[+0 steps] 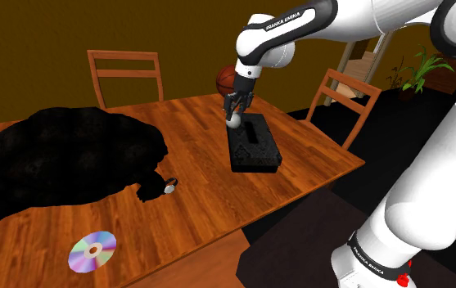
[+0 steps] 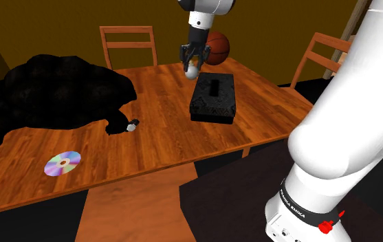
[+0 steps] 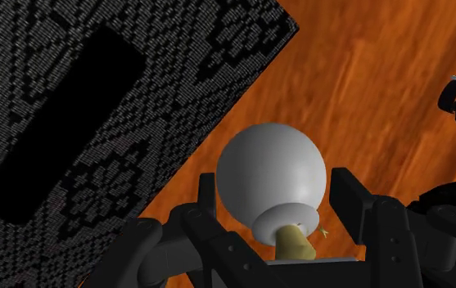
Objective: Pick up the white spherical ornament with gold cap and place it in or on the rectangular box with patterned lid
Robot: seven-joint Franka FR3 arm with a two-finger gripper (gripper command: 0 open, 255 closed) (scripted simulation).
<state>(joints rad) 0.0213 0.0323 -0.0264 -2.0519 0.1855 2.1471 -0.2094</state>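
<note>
Room: ochre-brown walls, dark floor, potted plant [image 1: 418,69] far back at the shoulder view's right. White arm [image 1: 431,164] is the biggest thing in shot; "FRANKA EMIKA" reads in black on its forearm link and in white on the black band near its base, w/ a red mark just below the band. Wooden table [image 1: 193,204], warm orange-brown w/ visible plank grain. Big black tortoise figure covers the tabletop toward the shoulder view's left. Two wooden chairs, one [image 1: 125,74] behind the table's far side, other [image 1: 345,94] at its right end in the shoulder view. Black rectangular box [image 1: 255,147] sits flat on the table; wrist view shows its lid [image 3: 95,123] w/ woven grey diamond/flower pattern and a long dark slot down the middle, no lettering. Basketball [image 1: 227,79] sits at the table's far edge behind the box. CD [image 1: 92,250] lies flat on the near part of the table, rainbow sheen, well apart from the box. White ornament [image 3: 271,172] is in the air, clamped between the black gripper [image 3: 277,196] fingers, gold cap pointing back into the hand; wrist view puts it over bare wood just beside the box's edge, at the box's far end in the shoulder view. Tiny black-and-silver item [image 1: 169,186] lies at the black tortoise's edge.
</note>
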